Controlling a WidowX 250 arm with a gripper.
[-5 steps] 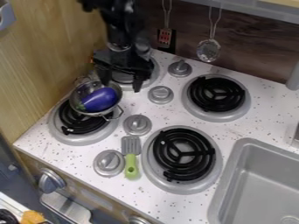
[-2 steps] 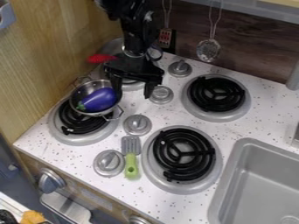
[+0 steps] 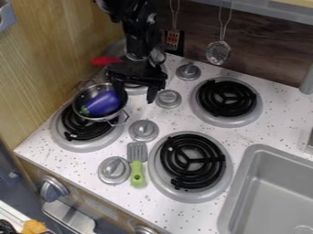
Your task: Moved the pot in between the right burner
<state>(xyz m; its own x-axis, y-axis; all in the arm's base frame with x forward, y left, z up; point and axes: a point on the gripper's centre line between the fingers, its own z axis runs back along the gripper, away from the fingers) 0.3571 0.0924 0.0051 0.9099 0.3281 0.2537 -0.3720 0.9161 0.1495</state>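
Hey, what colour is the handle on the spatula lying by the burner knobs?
Light green handle, seen best in the camera view.

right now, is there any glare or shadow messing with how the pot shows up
camera view: no strong glare on the pot, its inner wall partly shaded, rim readable; camera view: black gripper shows little surface detail, with one finger in front of the pot's edge; camera view: counter brightly lit, without washed-out patches
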